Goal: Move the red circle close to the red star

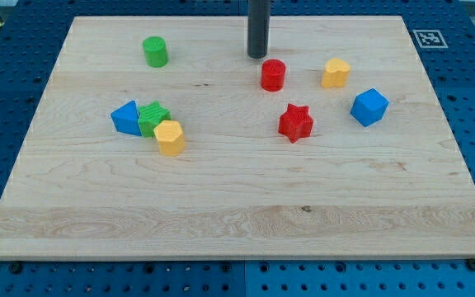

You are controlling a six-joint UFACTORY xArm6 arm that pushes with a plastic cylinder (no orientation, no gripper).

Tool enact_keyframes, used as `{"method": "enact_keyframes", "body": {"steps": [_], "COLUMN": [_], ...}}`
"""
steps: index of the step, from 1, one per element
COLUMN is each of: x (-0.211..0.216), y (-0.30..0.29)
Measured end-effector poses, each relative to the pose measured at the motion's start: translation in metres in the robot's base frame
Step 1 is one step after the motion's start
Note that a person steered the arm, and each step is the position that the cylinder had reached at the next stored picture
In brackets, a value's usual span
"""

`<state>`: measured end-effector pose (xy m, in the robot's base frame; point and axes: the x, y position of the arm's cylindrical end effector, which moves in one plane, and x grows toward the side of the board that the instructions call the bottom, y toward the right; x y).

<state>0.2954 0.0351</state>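
The red circle (273,74) is a short red cylinder in the upper middle of the wooden board (237,206). The red star (295,123) lies below it and slightly to the view's right, about a block's width apart from it. My tip (258,55) is the lower end of the dark rod that comes down from the view's top. It stands just above and to the left of the red circle, close to it; I cannot tell whether they touch.
A yellow block (335,73) sits right of the red circle. A blue cube (369,106) lies right of the star. A green cylinder (155,51) is at upper left. A blue block (125,117), green block (152,117) and yellow block (170,137) cluster at left.
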Motion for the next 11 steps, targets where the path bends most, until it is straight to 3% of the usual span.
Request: {"method": "enact_keyframes", "body": {"steps": [6,9,11], "x": [0.044,0.052,0.098], "y": [0.033,0.084,0.085]}}
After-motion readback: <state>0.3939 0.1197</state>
